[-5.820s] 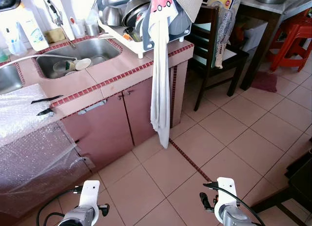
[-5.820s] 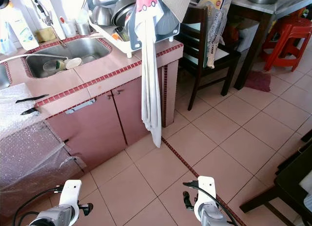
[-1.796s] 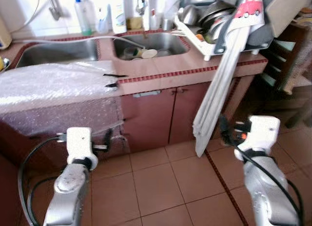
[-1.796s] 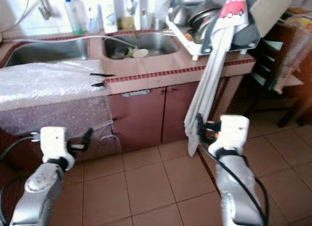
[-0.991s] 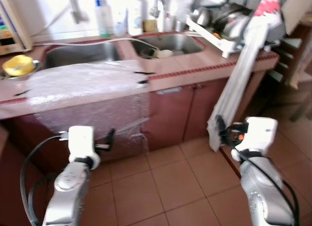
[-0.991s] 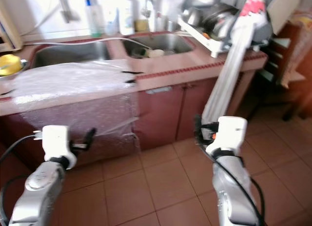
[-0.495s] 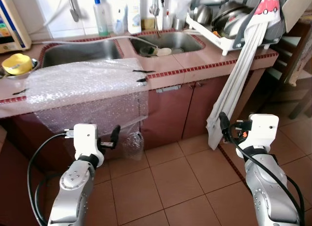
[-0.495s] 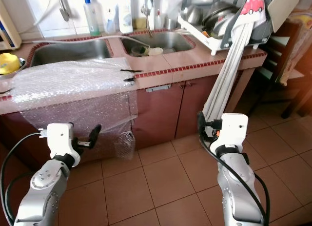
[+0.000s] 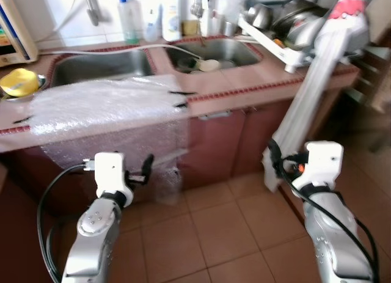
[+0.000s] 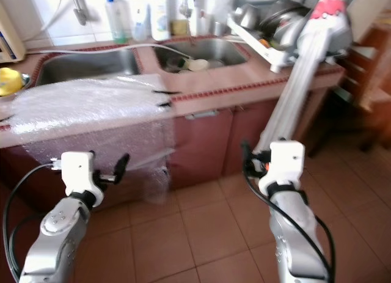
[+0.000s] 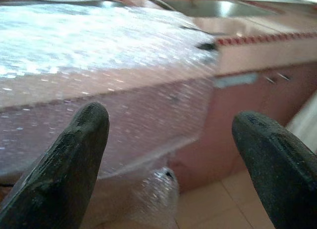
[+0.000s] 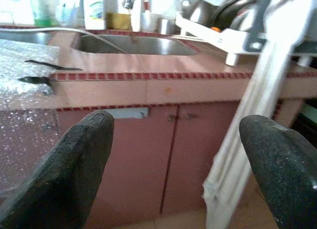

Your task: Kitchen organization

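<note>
The bench (image 9: 244, 87) is seen across the upper half of the frame, with two sinks set into it. Dishes are held in the right sink (image 9: 214, 54), too blurred to name; the left sink (image 9: 101, 66) is partly covered by bubble wrap (image 9: 104, 109). A dish rack (image 9: 293, 35) holds pans at upper right. The left claw (image 11: 168, 155) and right claw (image 12: 178, 160) are spread wide, holding nothing.
</note>
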You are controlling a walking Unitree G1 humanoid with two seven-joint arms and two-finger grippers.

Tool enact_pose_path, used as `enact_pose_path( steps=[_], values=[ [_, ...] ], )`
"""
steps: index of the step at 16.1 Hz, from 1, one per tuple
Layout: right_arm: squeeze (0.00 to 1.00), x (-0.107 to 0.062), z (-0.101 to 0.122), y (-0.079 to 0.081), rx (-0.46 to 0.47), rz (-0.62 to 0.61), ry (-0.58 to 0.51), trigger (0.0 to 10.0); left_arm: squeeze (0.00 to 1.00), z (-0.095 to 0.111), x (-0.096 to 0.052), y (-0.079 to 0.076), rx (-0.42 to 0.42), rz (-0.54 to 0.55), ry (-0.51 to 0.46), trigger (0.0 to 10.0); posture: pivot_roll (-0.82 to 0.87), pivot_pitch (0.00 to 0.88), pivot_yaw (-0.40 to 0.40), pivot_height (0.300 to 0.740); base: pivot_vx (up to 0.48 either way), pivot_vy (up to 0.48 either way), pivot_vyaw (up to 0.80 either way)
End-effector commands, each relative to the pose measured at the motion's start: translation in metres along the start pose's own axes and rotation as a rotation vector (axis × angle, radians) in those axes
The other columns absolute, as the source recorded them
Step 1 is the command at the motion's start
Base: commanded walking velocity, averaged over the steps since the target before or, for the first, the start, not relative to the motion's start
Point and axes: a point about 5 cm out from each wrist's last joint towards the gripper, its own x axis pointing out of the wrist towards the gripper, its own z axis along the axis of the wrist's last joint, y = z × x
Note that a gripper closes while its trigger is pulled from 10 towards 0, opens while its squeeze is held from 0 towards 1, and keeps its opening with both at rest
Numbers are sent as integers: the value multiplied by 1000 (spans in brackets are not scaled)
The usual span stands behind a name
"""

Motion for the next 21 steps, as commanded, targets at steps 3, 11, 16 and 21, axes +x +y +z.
enact_pose_path(
  steps=[3,11,16,21],
  values=[
    [0,4,3,6,-3,27,-16,10000,0,-1,-2,6,-1,24,3,10000,-65,0,11,740,369,0,681],
    [0,4,1,7,-4,30,-14,10000,0,-2,-1,6,3,23,12,10000,-64,0,12,740,366,0,569],
    [0,6,4,13,-17,56,-38,10000,0,1,1,5,-3,31,-4,10000,-51,0,5,740,365,0,0],
    [0,8,13,21,-56,108,-76,10000,0,8,0,1,21,27,-31,10000,-41,0,-9,740,207,0,0]
  ],
)
